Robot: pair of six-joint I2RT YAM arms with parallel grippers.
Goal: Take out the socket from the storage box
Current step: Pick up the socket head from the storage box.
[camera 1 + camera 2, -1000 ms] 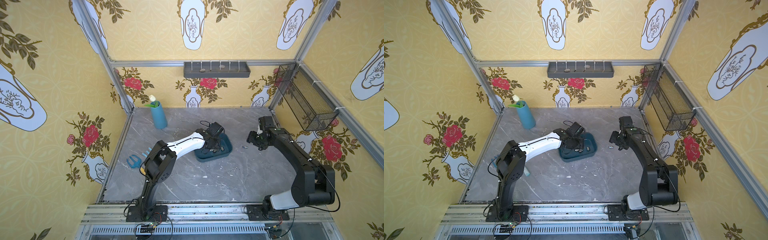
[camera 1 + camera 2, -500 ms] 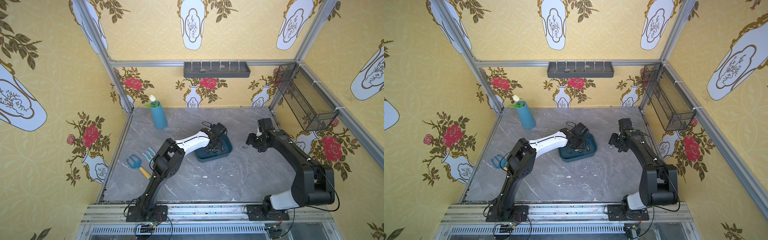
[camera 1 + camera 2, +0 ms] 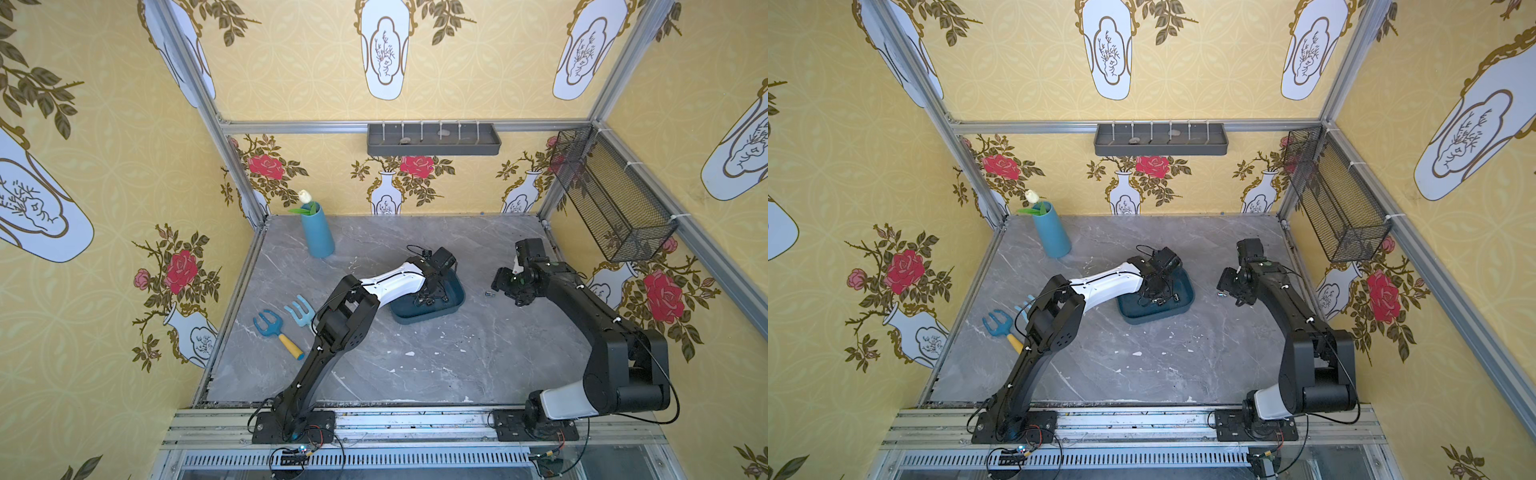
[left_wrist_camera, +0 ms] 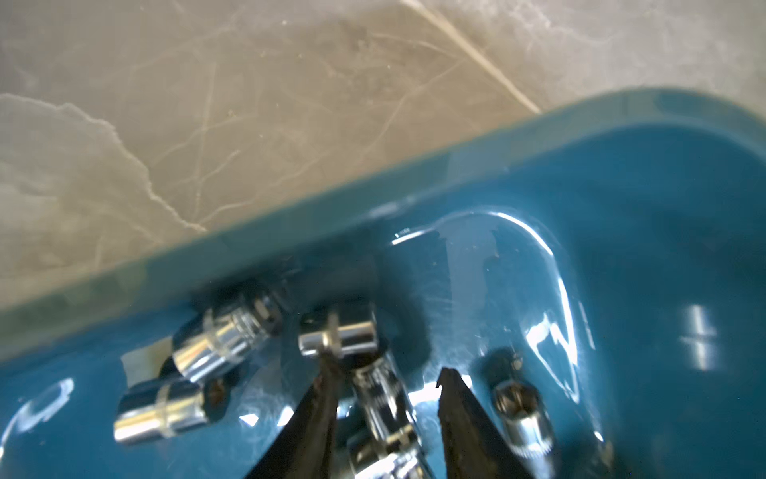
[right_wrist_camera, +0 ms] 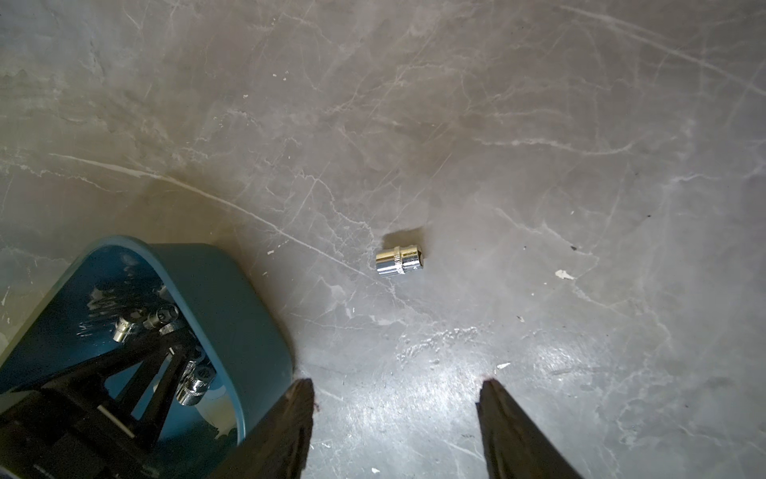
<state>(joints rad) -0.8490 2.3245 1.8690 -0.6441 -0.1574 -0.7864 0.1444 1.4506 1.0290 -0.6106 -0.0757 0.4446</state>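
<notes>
The dark teal storage box point(image 3: 419, 319) point(image 3: 1154, 318) sits mid-table in both top views. My left gripper point(image 3: 428, 297) point(image 3: 1156, 297) reaches down into it. In the left wrist view the left gripper point(image 4: 385, 371) is open, its jaws on either side of a chrome socket point(image 4: 381, 398), with a gap on one side. Several other sockets point(image 4: 224, 336) lie along the box wall point(image 4: 290, 232). One socket point(image 5: 399, 260) point(image 3: 490, 294) lies on the table outside the box. My right gripper point(image 5: 396, 383) point(image 3: 500, 282) hovers open and empty near it.
A blue vase point(image 3: 318, 232) with a tulip stands at the back left. Two toy garden forks point(image 3: 270, 326) lie at the left edge. On the back wall hangs a grey divided tray point(image 3: 434, 139); a black wire basket point(image 3: 611, 199) hangs on the right wall.
My left arm's elbow has swung right and its gripper has settled deeper into the box, jaws narrowing around a socket. The right arm has moved slightly toward the front.
</notes>
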